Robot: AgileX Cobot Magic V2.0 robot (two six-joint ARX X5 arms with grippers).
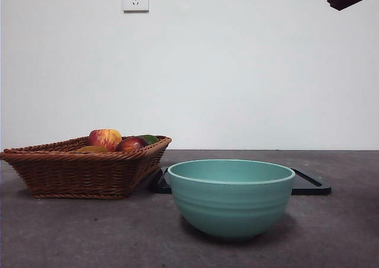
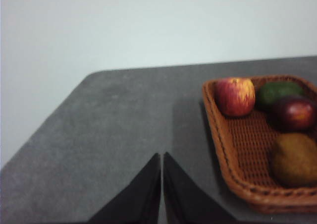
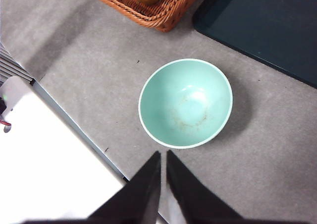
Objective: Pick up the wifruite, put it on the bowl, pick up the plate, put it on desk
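A ribbed teal bowl [image 1: 231, 197] sits empty on my mottled grey desk [image 1: 71, 232], bare tabletop all round it. Left of the bowl, a woven wicker basket [image 1: 83, 170] holds the matte brown oval wifruite [image 2: 293, 159] beside a streaked apple [image 2: 235, 96]; a flat dark tray [image 1: 308, 185] lies behind the bowl. My left gripper [image 2: 162, 184] and right gripper [image 3: 163, 184] hang pinched closed, holding nothing.
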